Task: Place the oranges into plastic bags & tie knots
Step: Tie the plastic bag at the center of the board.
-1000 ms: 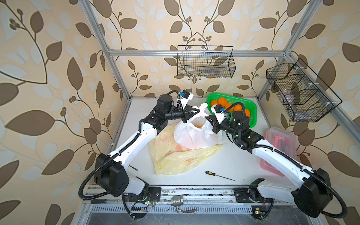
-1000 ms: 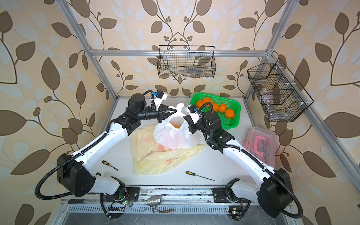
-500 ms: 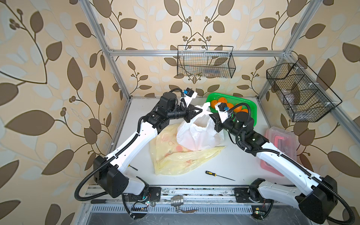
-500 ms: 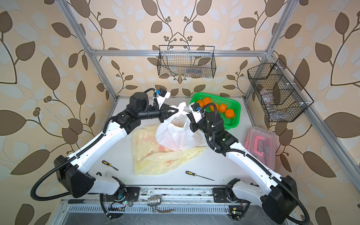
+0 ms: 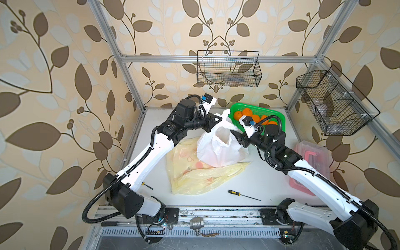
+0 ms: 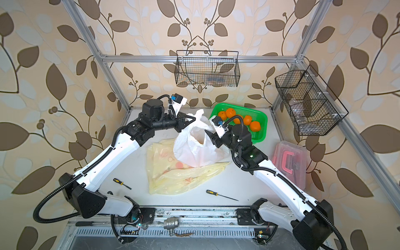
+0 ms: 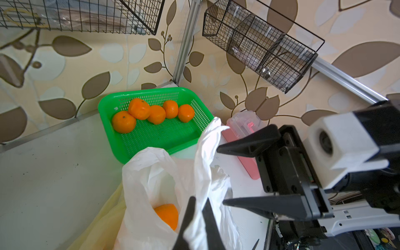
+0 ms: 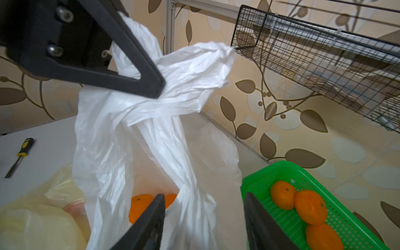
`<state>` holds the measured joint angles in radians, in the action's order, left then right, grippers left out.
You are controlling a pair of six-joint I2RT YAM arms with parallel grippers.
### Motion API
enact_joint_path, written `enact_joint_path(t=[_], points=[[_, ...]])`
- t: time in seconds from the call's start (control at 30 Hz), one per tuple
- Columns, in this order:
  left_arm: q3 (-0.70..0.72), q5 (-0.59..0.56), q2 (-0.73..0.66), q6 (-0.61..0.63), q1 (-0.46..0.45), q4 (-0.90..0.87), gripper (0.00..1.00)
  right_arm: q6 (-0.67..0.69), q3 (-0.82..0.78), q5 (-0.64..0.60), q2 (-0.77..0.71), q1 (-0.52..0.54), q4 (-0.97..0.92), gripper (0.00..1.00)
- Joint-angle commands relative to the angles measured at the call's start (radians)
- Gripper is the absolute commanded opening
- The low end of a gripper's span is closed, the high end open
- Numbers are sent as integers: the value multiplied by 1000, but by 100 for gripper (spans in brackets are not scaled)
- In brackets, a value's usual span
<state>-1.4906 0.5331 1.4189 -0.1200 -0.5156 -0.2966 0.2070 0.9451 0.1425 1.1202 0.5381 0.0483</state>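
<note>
A white plastic bag (image 5: 218, 149) (image 6: 194, 149) stands on two flat pale yellow bags (image 5: 194, 175), with oranges (image 7: 167, 214) (image 8: 139, 205) inside it. My left gripper (image 5: 220, 119) (image 7: 199, 201) is shut on one bag handle (image 8: 194, 71) and holds it up. My right gripper (image 5: 234, 133) (image 8: 203, 195) stands open beside the bag's other side, and the second handle (image 8: 188, 173) hangs loose between its fingers. The two handles cross above the bag's mouth; no knot is in view. Several more oranges (image 5: 246, 112) (image 7: 140, 108) lie in the green basket.
The green basket (image 5: 276, 113) sits at the back right, just behind my right wrist. A clear box with a pink handle (image 5: 311, 155) stands at the right edge. Screwdrivers (image 5: 242, 194) (image 6: 121, 183) lie near the front. Wire baskets (image 5: 227, 69) (image 5: 333, 101) hang on the walls.
My right gripper has opened and let go of its bag handle, which now hangs slack. The left gripper has kept its grip and risen slightly with the bag's handle.
</note>
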Motion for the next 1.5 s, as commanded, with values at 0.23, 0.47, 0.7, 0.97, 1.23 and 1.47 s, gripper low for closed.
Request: enact_joint_path(t=[0.23, 0.47, 0.7, 0.97, 1.23, 1.47], points=[[-97, 63, -7, -7, 7, 5, 0, -27, 106, 12, 129, 14, 116, 50], [-115, 87, -23, -44, 5, 23, 0, -64, 131, 19, 168, 23, 190, 46], [-139, 106, -13, -47, 5, 14, 0, -50, 149, -46, 201, 63, 191, 51], [-167, 28, -26, -10, 5, -60, 0, -107, 118, -320, 139, 90, 306, 20], [-282, -91, 64, 40, 6, -272, 0, -132, 71, -536, 41, 202, 219, 5], [-237, -74, 125, 51, 5, -291, 0, -223, -59, -555, -12, 196, 112, 6]])
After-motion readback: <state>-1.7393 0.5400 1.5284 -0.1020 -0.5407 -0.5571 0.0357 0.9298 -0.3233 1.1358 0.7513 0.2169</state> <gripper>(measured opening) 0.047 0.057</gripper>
